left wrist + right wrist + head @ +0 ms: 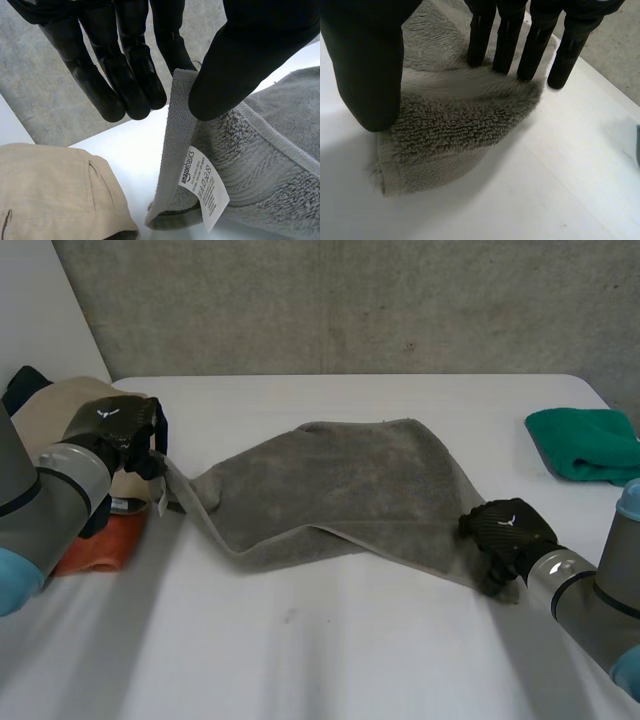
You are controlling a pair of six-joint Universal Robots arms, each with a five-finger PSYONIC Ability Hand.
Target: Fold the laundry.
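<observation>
A grey towel point(340, 490) lies crumpled across the middle of the table, partly doubled over along its near edge. My left hand point(120, 425) holds the towel's left corner lifted off the table. In the left wrist view my thumb point(240, 65) pinches that corner's hem point(177, 95) against the fingers point(120, 75), and a white label point(204, 186) hangs below. My right hand point(505, 528) rests on the towel's near right corner point(450, 125). Its straight fingers point(505, 45) press into the pile, and the thumb point(365, 65) stands apart on the cloth.
Beside my left hand lies a pile with a beige garment point(60, 410), an orange cloth point(95, 550) and something dark point(25, 385). A folded green towel point(585, 440) sits at the table's far right. The beige garment point(50, 190) is close under the lifted corner.
</observation>
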